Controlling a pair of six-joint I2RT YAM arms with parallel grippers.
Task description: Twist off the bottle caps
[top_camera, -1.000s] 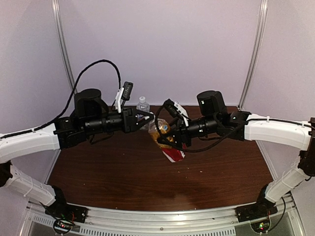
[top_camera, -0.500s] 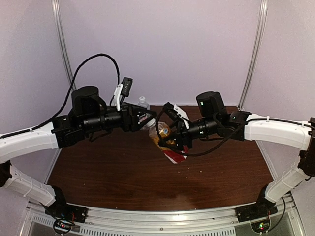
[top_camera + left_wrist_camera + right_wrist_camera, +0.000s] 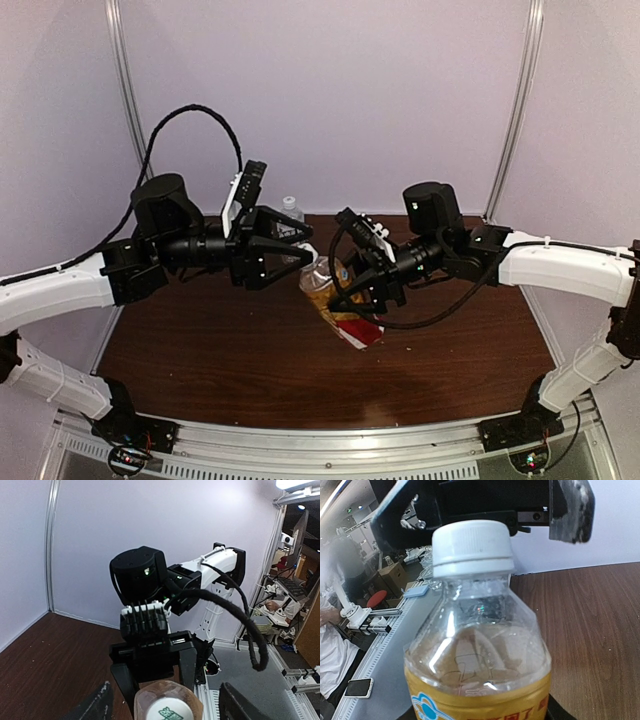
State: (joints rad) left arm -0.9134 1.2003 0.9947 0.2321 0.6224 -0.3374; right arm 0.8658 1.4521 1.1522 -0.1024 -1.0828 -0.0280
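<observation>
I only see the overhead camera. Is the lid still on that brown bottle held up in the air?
Observer: Yes. The right wrist view shows a white cap on the amber bottle, at its neck.
Operator: Is the left arm gripping it?
Observer: No. In the left wrist view the left end effector is open, its fingers clear of the cap on both sides.
Operator: Anything on the cap's top?
Observer: A green printed mark, too blurred to read.

Opposed wrist cameras closely share the bottle [image 3: 475, 645].
</observation>
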